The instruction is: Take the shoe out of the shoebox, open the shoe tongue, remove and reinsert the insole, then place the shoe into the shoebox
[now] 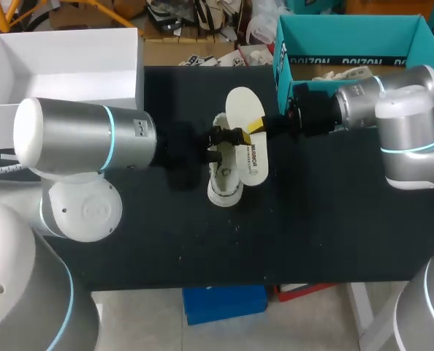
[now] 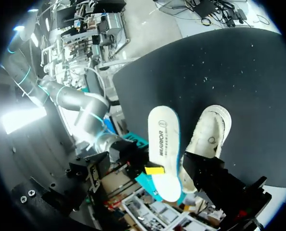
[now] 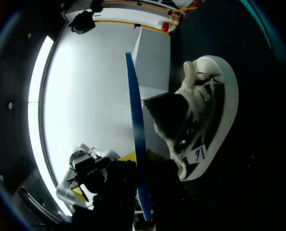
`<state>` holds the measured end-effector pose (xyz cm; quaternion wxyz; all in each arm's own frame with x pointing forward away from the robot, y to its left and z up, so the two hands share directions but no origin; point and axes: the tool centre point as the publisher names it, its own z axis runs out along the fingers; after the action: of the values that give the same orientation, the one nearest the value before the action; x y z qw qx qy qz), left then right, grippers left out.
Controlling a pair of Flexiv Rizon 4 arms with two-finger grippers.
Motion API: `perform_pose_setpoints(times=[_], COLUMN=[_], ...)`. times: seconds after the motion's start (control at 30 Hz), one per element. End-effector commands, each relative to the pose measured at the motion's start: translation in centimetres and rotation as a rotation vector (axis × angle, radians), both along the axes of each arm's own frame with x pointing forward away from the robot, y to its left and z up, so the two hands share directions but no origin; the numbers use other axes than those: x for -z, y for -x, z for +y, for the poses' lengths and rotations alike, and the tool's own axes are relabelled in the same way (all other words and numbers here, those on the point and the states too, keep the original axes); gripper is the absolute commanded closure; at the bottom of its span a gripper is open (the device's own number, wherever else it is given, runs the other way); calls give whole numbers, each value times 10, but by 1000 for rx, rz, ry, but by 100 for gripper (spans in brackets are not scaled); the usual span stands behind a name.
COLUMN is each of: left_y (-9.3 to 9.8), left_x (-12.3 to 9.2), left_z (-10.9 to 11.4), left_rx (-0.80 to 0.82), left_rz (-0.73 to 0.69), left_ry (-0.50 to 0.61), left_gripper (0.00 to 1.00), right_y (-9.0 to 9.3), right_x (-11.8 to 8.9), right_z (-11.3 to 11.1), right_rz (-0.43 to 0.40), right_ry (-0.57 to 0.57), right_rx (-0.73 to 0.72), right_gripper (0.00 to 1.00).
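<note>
Black cloth covers the table (image 1: pixel 334 234), with a white box (image 1: pixel 63 35) at its far left corner and the teal shoebox (image 1: pixel 348 33) at its far right. Between them, mid-table, sits the shoe (image 1: pixel 223 184): black and white upper, white laces, thick white sole. The insole (image 1: pixel 244 110) is out of it and held over the shoe. The right gripper (image 1: pixel 256 127) pinches it at one long edge, its yellow tips closed on both faces. The left gripper (image 1: pixel 218 139) sits at the shoe's opening; it is open, not clamped. Left wrist view shows the insole's white, printed top face. Right wrist view catches it edge-on, with a blue underside, just beside the shoe's laces and eyelets.
</note>
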<state>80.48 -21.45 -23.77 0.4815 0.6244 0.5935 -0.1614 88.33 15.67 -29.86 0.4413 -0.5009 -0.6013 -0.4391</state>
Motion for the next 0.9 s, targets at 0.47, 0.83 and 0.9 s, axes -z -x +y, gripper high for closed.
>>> perform_pose_setpoints(times=[0.47, 0.83, 0.9], left_y=[-2, -10, -10], left_x=[-5, 4, 6], left_z=[-21, -29, -29], left_rx=[-96, -121, -118], left_rz=[133, 253, 264], left_ry=[-359, -581, -592], left_gripper=[0, 0, 0], right_y=[0, 0, 0], right_x=[0, 0, 0], right_z=[1, 1, 1], right_rz=[1, 1, 1], right_ry=[3, 3, 3], right_rx=[0, 0, 0], right_gripper=[100, 100, 100])
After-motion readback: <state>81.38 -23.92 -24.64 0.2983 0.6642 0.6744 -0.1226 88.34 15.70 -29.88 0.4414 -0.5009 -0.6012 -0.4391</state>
